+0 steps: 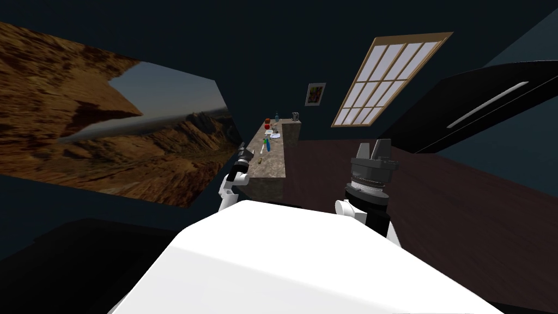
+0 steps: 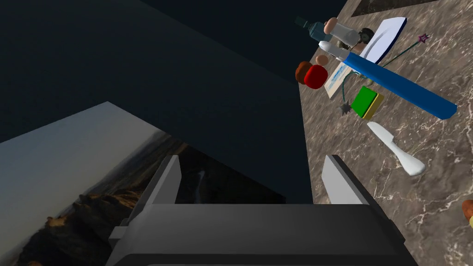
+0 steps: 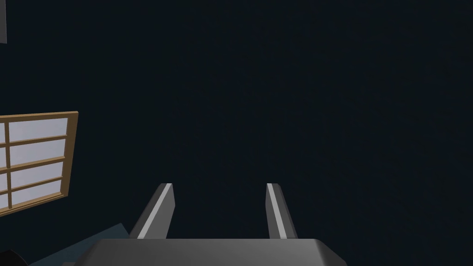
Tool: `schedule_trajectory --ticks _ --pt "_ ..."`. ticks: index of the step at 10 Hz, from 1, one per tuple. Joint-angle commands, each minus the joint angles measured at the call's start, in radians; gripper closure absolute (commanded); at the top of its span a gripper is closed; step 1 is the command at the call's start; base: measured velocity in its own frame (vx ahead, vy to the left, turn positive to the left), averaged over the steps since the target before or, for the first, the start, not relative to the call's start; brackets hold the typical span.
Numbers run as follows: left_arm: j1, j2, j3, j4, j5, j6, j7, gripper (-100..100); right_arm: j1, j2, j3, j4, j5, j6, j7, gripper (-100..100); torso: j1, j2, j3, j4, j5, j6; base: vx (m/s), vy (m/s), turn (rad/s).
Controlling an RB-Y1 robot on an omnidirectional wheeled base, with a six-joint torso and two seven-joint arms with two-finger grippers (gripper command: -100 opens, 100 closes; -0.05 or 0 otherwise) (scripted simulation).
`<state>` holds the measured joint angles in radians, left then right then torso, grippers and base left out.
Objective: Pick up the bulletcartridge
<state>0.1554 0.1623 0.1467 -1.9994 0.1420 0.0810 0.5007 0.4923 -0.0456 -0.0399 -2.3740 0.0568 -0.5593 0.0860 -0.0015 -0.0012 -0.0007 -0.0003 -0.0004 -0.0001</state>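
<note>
1. Marbled brown counter (image 1: 275,163) carries a small brownish item that we take for the bulletcartridge (image 1: 260,161). It lies at the centre of the head frame, near the counter's front end.
2. Our left claw (image 2: 251,161) hangs apart, half past the counter's edge; the right claw (image 3: 220,185) is apart and idle.
3. Risk, we judge: closing from here misses, or a finger nudges the bulletcartridge off the edge.

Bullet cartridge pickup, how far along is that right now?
Done: the approach; the left gripper hangs open and empty at the marble counter's near edge. Nothing is grasped yet. A small brown and yellow thing, likely the cartridge, lies on the counter just beside that gripper. Left: move over it, close, lift. The right gripper is open and idle.
</note>
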Motion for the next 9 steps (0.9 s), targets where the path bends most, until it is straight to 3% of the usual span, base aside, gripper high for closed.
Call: schedule_trajectory --ticks 1,2,3,4,5,6,9 --pt "-0.034 0.008 0.018 0.042 0.014 0.050 0.041 -100 0.000 0.000 0.000 0.000 0.000 0.000 0.000 0 0.000 0.000 0.000 0.000 0.000 0.000 0.015 -0.025 0.009" --pt "-0.034 0.008 0.018 0.042 0.014 0.058 0.041 -100 0.000 0.000 0.000 0.000 0.000 0.000 0.000 0 0.000 0.000 0.000 0.000 0.000 0.000 0.014 -0.022 0.003" --pt "-0.059 0.012 0.032 0.073 0.025 0.090 0.076 -100 0.000 0.000 0.000 0.000 0.000 0.000 0.000 0 0.000 0.000 0.000 0.000 0.000 0.000 0.016 -0.025 0.009" --pt "-0.059 0.012 0.032 0.073 0.025 0.105 0.076 -100 0.000 0.000 0.000 0.000 0.000 0.000 0.000 0 0.000 0.000 0.000 0.000 0.000 0.000 0.015 -0.021 0.006" --pt "-0.084 0.015 0.046 0.106 0.036 0.141 0.110 -100 0.000 0.000 0.000 0.000 0.000 0.000 0.000 0 0.000 0.000 0.000 0.000 0.000 0.000 0.018 -0.023 0.010" --pt "-0.084 0.015 0.046 0.106 0.036 0.152 0.110 -100 0.000 0.000 0.000 0.000 0.000 0.000 0.000 0 0.000 0.000 0.000 0.000 0.000 0.000 0.015 -0.020 0.005" --pt "-0.135 0.022 0.073 0.175 0.058 0.234 0.179 -100 0.000 0.000 0.000 0.000 0.000 0.000 0.000 0 0.000 0.000 0.000 0.000 0.000 0.000 0.015 -0.026 0.008"
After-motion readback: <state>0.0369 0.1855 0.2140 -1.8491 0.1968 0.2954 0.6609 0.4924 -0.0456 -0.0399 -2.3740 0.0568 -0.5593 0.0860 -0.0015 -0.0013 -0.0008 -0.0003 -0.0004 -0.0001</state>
